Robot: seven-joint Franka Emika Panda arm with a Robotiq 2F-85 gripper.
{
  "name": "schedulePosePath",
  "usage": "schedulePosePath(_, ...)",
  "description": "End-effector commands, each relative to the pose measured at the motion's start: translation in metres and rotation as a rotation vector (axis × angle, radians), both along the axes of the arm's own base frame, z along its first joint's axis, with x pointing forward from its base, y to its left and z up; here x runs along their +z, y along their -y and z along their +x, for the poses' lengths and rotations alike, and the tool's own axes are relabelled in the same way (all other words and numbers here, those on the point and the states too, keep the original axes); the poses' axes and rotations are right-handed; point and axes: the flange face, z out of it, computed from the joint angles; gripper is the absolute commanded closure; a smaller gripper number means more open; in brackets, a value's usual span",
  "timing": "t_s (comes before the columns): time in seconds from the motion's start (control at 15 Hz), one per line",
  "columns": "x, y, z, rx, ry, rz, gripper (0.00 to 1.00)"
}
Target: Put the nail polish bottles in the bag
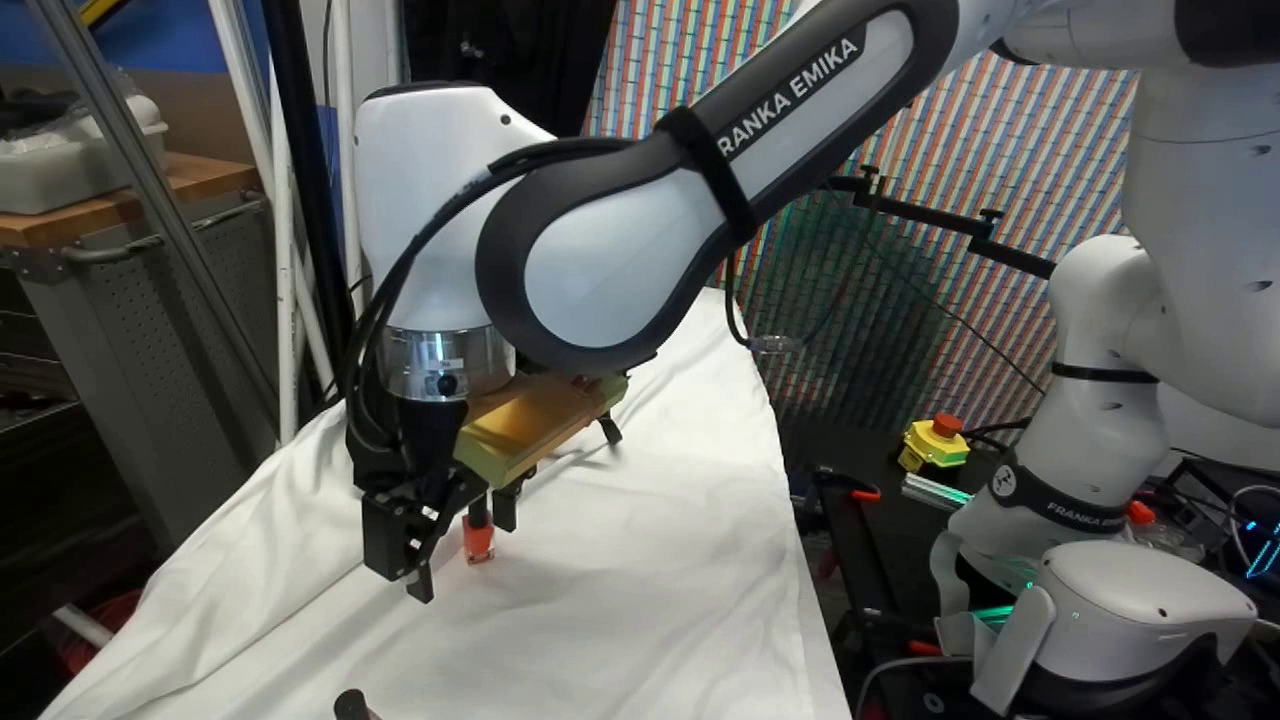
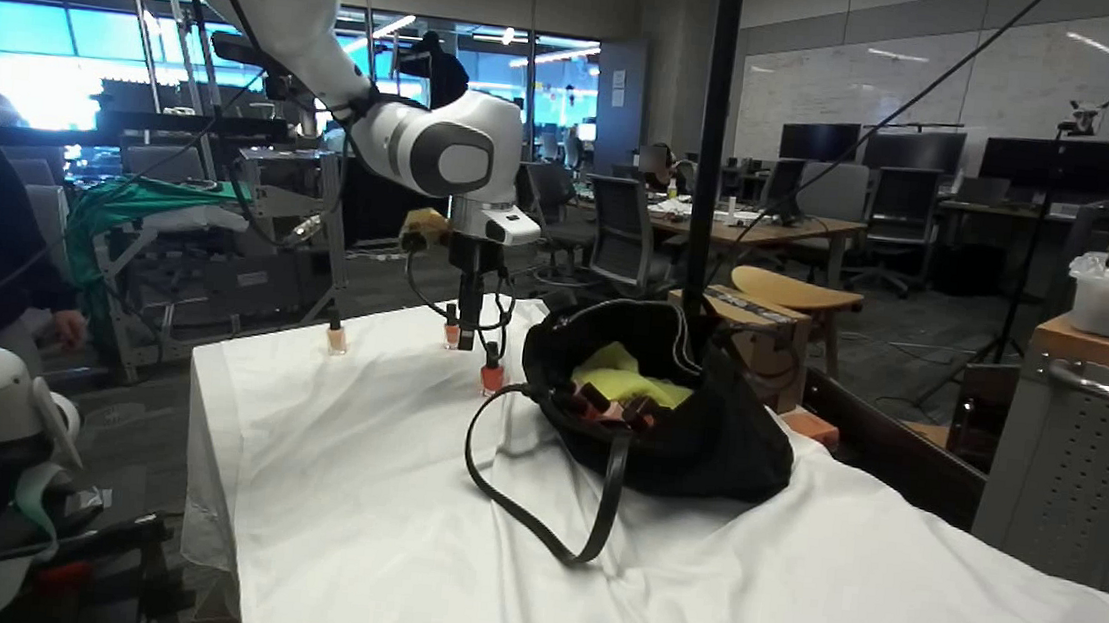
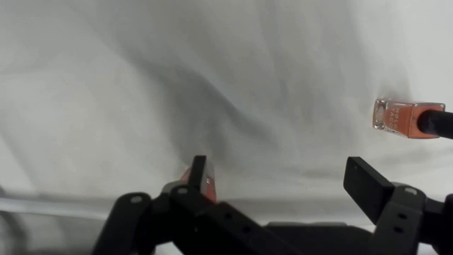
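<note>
As far as can be judged, past halfway but unfinished. Left of centre in an exterior view, a pale nail polish bottle (image 2: 337,339), upright; farther right, an orange bottle (image 2: 452,331), upright on the white cloth (image 2: 344,534). At the frame's centre, the gripper (image 3: 277,173), with fingers (image 3: 368,189) wide apart and, in the wrist view, only bare cloth between the tips: nothing held. Next, a red bottle (image 2: 492,376), upright near the bag (image 2: 703,455); then, right of centre, several bottles (image 2: 641,415) already inside, too jumbled to count. At least three left to fetch. For room, from the left: upper edge of the cloth close behind the pale bottle, probably little margin; broad open cloth at lower left; seemingly tight room between red bottle and bag; looped handle (image 2: 609,502) drooping across lower centre, perhaps a snag; wide bag mouth right of centre, likely easy to enter.
</note>
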Motion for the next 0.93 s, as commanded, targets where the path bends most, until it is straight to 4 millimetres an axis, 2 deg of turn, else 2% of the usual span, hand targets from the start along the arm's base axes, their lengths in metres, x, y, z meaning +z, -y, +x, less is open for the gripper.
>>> schedulePosePath(0.0,0.0,0.004,0.003,-0.053,-0.026,-0.004,0.0)
schedulePosePath(0.4,-0.007,0.018,0.006,-0.112,-0.038,-0.023,0.0)
schedulePosePath(0.87,-0.027,0.033,0.01,-0.165,-0.055,-0.047,0.0)
